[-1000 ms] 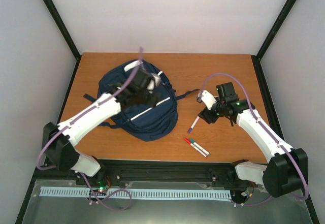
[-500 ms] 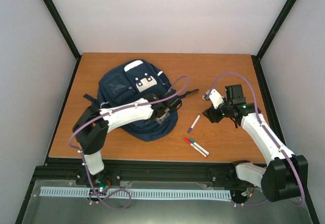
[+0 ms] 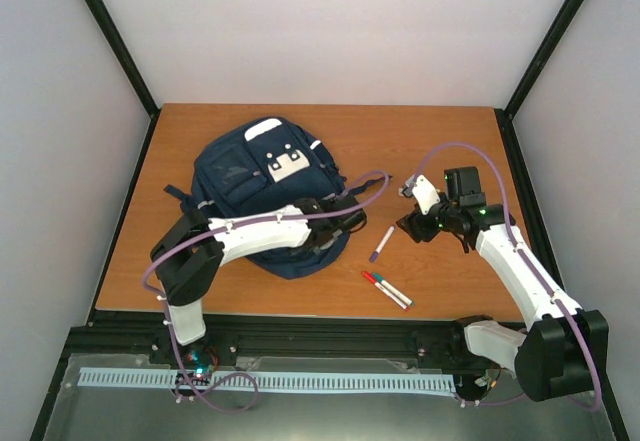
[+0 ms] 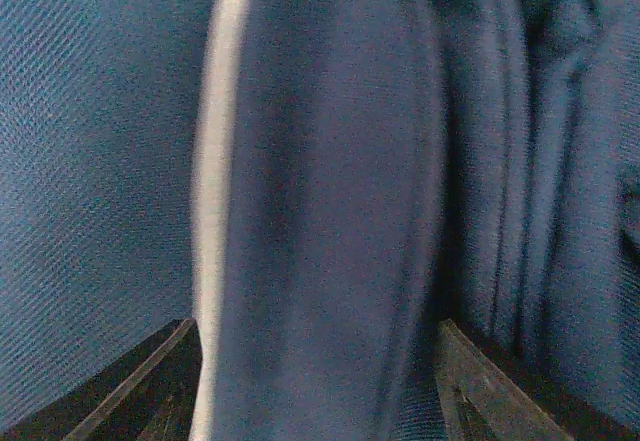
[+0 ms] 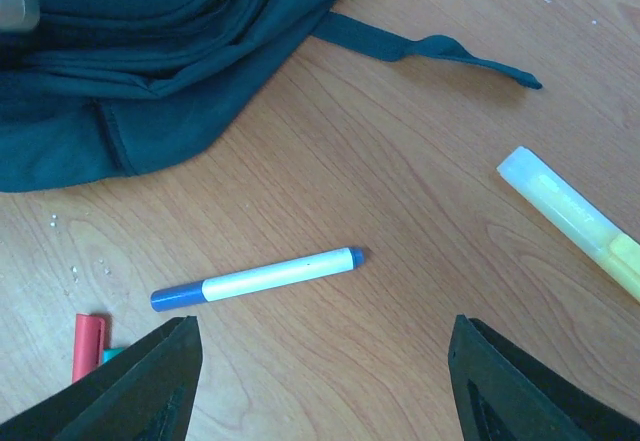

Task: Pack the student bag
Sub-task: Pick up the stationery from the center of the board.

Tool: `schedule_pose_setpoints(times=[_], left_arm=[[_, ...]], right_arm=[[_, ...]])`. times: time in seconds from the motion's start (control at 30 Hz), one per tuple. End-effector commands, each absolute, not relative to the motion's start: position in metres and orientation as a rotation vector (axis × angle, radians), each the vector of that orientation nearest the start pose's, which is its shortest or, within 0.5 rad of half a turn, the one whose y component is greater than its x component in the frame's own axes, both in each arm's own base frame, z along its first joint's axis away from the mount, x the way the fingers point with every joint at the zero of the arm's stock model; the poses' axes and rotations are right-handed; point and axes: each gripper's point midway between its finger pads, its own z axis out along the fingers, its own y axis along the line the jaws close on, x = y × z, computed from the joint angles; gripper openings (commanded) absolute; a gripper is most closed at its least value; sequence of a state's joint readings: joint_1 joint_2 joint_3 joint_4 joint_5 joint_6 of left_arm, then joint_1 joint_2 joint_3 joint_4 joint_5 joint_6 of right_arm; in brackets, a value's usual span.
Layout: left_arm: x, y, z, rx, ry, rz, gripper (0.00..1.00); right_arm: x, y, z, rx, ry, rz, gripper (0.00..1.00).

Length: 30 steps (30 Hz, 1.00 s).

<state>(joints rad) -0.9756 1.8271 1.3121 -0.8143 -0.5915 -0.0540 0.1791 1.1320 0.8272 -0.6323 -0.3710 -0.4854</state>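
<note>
lying flat on the wooden table (image 3: 450, 141) with its white patch (image 3: 286, 164) facing up, the navy bag (image 3: 250, 176) is the thing everything else sits around. the left arm stretches across the bag's near side, and the left gripper (image 3: 338, 223) is over the bag's near-right corner. from the left wrist, its fingers (image 4: 150, 381) stand spread apart right up against the blue cloth, with a fold of the bag and a thin white stripe (image 4: 215, 161) filling the gap between them. whether they press on the cloth cannot be told.

a dark strap (image 5: 420, 49) trails out from the bag's right edge onto the bare wood. the right gripper (image 3: 415, 223) hangs to the right of the bag, well apart from it, with its fingers (image 5: 150, 381) wide open and nothing between them. below it, just right of the bag, lies a white pen with a blue cap (image 5: 255, 278). a yellow highlighter (image 5: 575, 221) lies further right of the bag, clear of the pen. two more pens (image 3: 386, 289) lie side by side off the bag's near-right corner, one with a red end (image 5: 88, 341).
</note>
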Motion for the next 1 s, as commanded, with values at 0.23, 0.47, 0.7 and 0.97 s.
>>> schedule_pose_setpoints(times=[0.23, 0.47, 0.7, 0.97], left_arm=[[0.304, -0.253, 0.105, 1.037, 2.205, 0.786, 0.67], [0.314, -0.238, 0.113, 0.975, 2.181, 0.895, 0.66], [0.325, -0.222, 0.167, 0.790, 2.095, 0.895, 0.60], [0.322, -0.218, 0.140, 0.856, 2.216, 0.793, 0.59]], right_arm=[[0.278, 0.118, 0.149, -0.943, 2.248, 0.370, 0.70], [0.277, 0.119, 0.150, -0.946, 2.245, 0.373, 0.70], [0.277, 0.118, 0.148, -0.945, 2.253, 0.375, 0.70], [0.278, 0.119, 0.148, -0.946, 2.255, 0.378, 0.70]])
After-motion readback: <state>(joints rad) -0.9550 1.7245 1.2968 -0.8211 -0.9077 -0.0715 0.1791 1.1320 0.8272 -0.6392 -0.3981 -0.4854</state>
